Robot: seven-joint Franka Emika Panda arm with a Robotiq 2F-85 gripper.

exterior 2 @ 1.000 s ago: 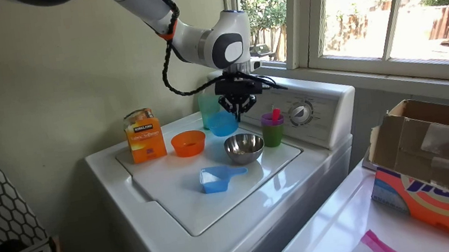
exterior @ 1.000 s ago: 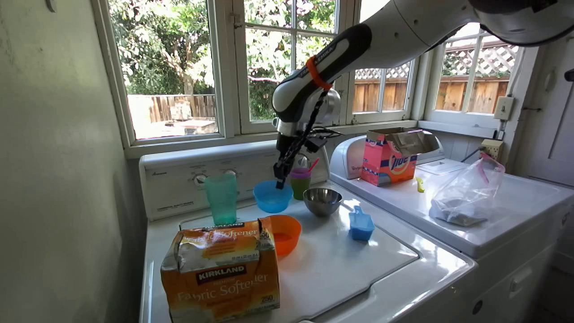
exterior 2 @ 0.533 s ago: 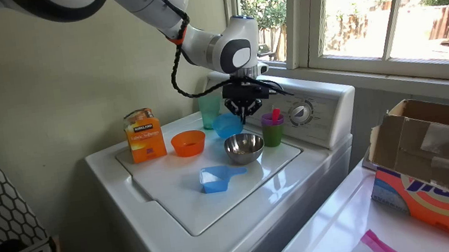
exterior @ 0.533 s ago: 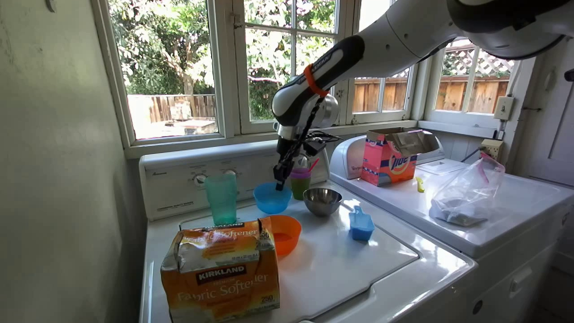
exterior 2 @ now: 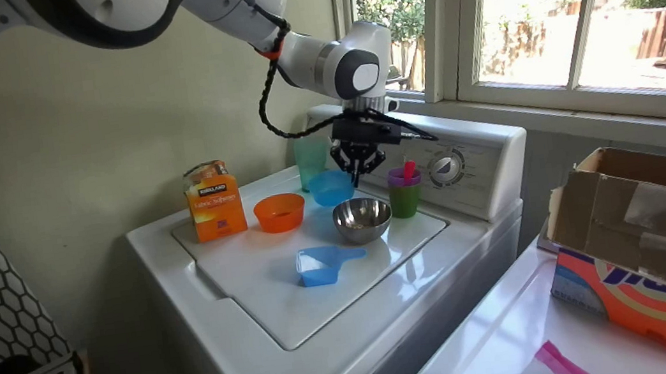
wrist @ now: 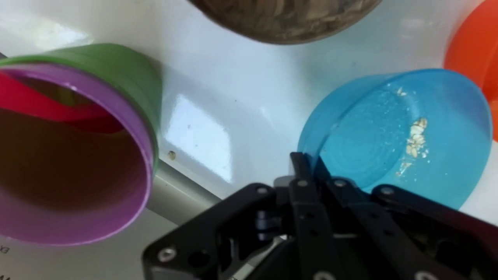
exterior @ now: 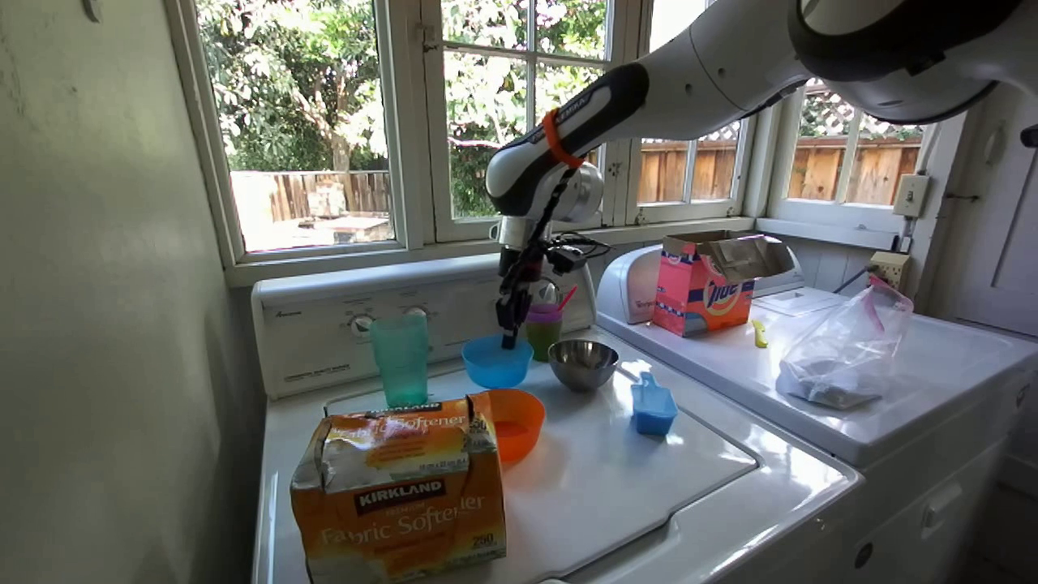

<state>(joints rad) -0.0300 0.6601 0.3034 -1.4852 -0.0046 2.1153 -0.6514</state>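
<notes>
Gripper (wrist: 309,161) pinching rim of blue bowl (wrist: 457,151), both nearer orange bowl (exterior 2: 281,221) than half a second ago, metal bowl (exterior 2: 365,233) unmoved

White arm (exterior 2: 307,65), orange band (exterior: 556,142), braided black cable (exterior 2: 263,107), black fingers (wrist: 301,171) with silver screws (wrist: 339,182).

Daylight blazes through the windows (exterior: 486,105) — glare on the washer (exterior 2: 270,298); the wall (exterior: 105,324) dim.

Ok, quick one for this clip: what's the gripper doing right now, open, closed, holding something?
Gripper: closed, holding the blue bowl by its rim, one of the jaws on each side of the wall.
</notes>
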